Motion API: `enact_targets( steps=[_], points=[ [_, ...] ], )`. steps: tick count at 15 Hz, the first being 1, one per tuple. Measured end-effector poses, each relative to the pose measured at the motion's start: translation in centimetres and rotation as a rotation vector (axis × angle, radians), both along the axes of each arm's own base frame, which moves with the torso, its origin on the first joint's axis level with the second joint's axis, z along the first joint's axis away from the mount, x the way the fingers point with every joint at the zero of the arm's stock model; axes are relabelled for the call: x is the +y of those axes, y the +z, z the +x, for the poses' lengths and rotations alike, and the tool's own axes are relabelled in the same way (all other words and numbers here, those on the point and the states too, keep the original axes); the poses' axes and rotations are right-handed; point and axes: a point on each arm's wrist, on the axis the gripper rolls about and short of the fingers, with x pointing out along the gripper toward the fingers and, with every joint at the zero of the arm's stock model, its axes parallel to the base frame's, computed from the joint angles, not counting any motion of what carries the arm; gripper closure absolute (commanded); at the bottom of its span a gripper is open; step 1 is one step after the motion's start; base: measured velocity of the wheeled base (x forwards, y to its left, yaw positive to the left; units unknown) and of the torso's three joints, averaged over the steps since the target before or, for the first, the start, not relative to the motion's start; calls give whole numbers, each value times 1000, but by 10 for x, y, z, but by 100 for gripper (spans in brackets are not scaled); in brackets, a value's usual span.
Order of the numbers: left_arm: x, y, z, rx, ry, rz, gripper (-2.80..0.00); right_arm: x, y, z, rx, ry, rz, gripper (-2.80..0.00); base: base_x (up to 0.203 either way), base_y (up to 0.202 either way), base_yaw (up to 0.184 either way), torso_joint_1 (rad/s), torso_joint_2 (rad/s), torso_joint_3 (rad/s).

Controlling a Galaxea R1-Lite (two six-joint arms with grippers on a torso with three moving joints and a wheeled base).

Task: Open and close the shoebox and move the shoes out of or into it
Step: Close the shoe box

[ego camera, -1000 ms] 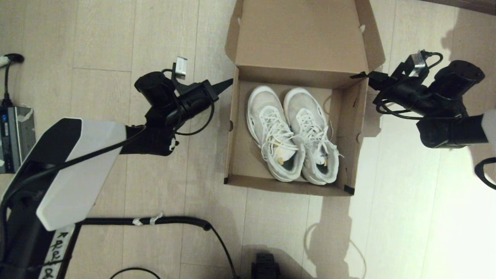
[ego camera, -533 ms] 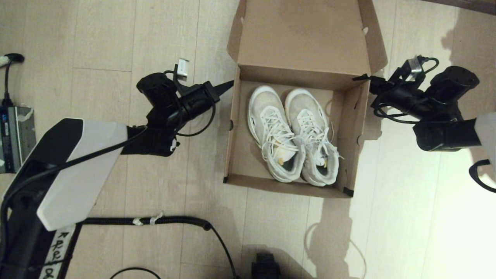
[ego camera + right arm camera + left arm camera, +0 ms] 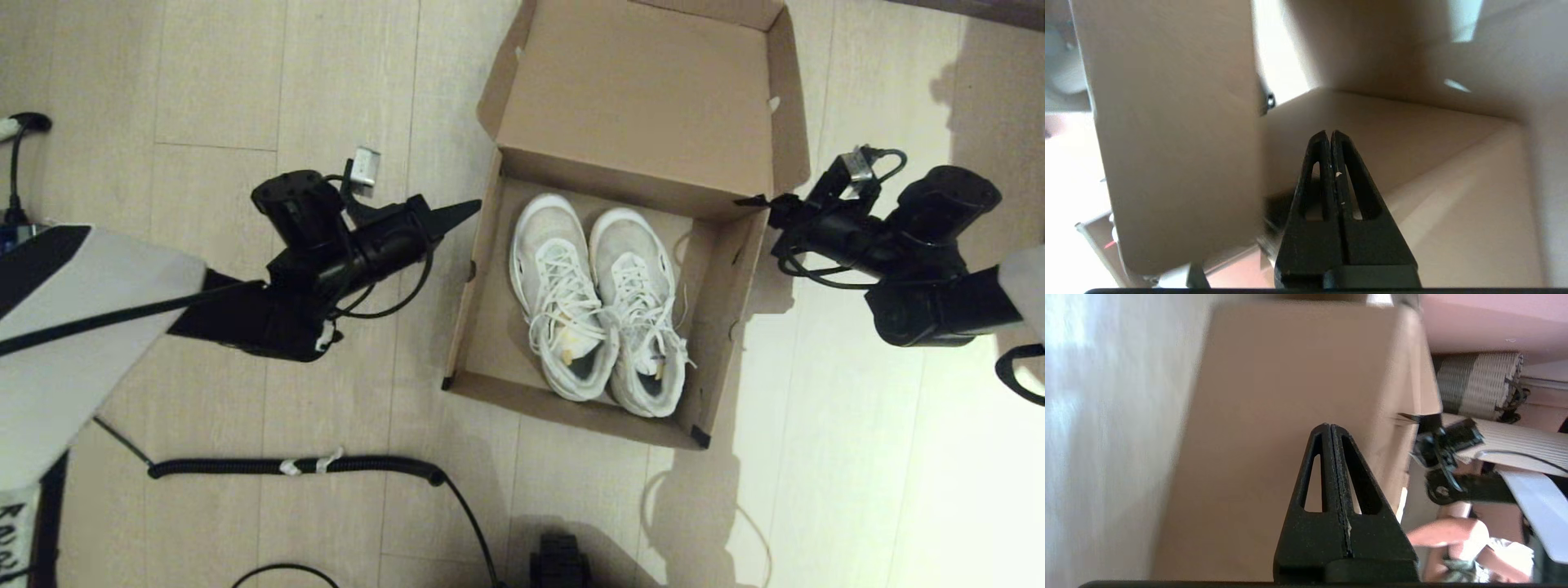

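The brown cardboard shoebox (image 3: 490,327) lies on the floor with its hinged lid (image 3: 645,90) folded back and open. Both white and light-grey sneakers (image 3: 600,306) sit side by side inside it, laces up. My left gripper (image 3: 471,207) is shut with nothing in it, its tip just off the box's left wall (image 3: 1274,416). My right gripper (image 3: 741,201) is also shut on nothing, its tip against the box's far right corner, below the lid's side flap (image 3: 1167,122). The box sits skewed, its near end swung left.
A coiled black cable (image 3: 302,467) runs across the wooden floor near the robot's base. A grey device (image 3: 6,237) with a black cord lies at the far left. A dark object (image 3: 559,559) sits at the bottom edge.
The box has shifted and turned, its near end swinging left. My left arm pulled back leftward; the right gripper moved down and left with the box corner. Both stayed shut.
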Motion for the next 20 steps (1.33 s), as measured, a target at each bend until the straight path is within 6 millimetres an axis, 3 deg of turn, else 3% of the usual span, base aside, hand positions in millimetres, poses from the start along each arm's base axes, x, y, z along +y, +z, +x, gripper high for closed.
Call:
enact_targets(
  steps=[3, 7, 9, 12, 16, 20],
  points=[
    [18, 14, -7, -67, 44, 12, 0, 2, -2, -2, 14, 2, 3, 0, 0, 0, 0, 0, 0, 0],
    [27, 40, 27, -249, 89, -17, 0, 14, -2, -2, 27, 23, 7, 0, 0, 0, 0, 0, 0, 0],
    [26, 33, 47, -289, 80, -22, 0, 23, -2, -2, 32, 40, 8, 0, 0, 0, 0, 0, 0, 0],
    [21, 10, 63, -282, 43, -11, 0, 26, -5, -4, 46, 46, 7, 0, 0, 0, 0, 0, 0, 0],
    [23, 2, 68, -286, 50, -11, 0, 37, -7, -6, 54, 70, 5, 0, 0, 0, 0, 0, 0, 0],
    [35, 8, 68, -297, 71, -9, 0, 59, -9, -5, 57, 122, 4, 0, 0, 0, 0, 0, 0, 0]
  ],
)
